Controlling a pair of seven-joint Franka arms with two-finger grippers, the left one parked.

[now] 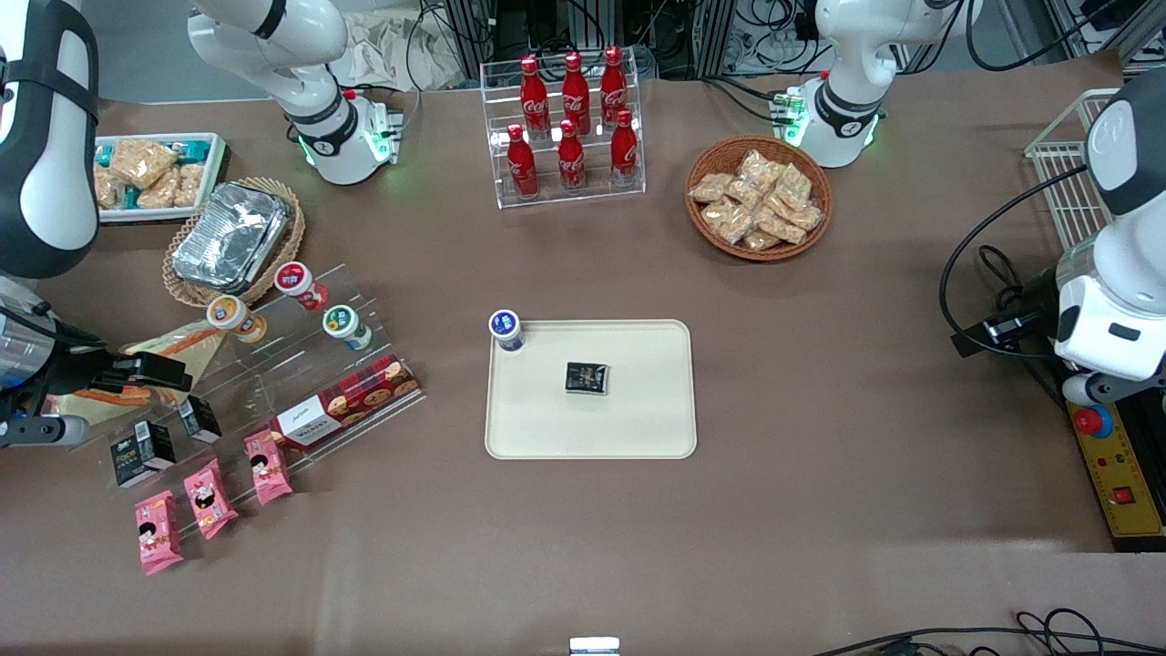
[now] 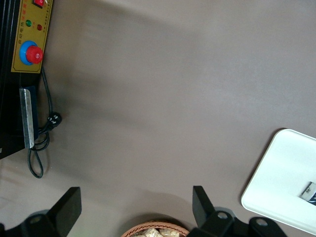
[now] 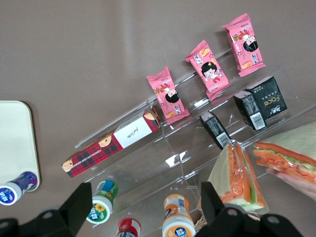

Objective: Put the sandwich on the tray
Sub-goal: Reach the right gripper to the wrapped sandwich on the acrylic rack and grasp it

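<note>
the gripper [image 1: 150, 372] was sitting high at the working arm's end of the table, right over the sandwich [image 1: 178, 344], with its jaws spread apart and nothing between them yet. in the wrist view there were actually two wedges side by side, the one closest to the fingers [image 3: 238, 175] standing on its edge and a second sandwich [image 3: 289, 157] just next to it. both sat at the end of the clear stepped rack [image 1: 273, 383]. the tray [image 1: 638, 428] was mid-table, well apart from all that, already carrying a small dark packet [image 1: 587, 377] and a blue-capped bottle [image 1: 506, 330] at its corner.

stuff that could go sideways imo: the wrap looked slippery and the wedge soft, so a pinch might squash the bread or let it slide out on the carry. the two wedges touching meant the fingers could catch both or knock the neighbour over. the rack and the little orange-capped bottle [image 3: 178, 213] were right there too, easy to clip on the way up. and the drop spot needed to miss the packet and bottle on the tray.

readable stuff: the red bottles [image 1: 572, 118] said coca-cola, a black box [image 3: 268, 103] on the rack said "coco", and the plaid cookie box [image 3: 111, 144] had script on its white label i couldn't make out.
</note>
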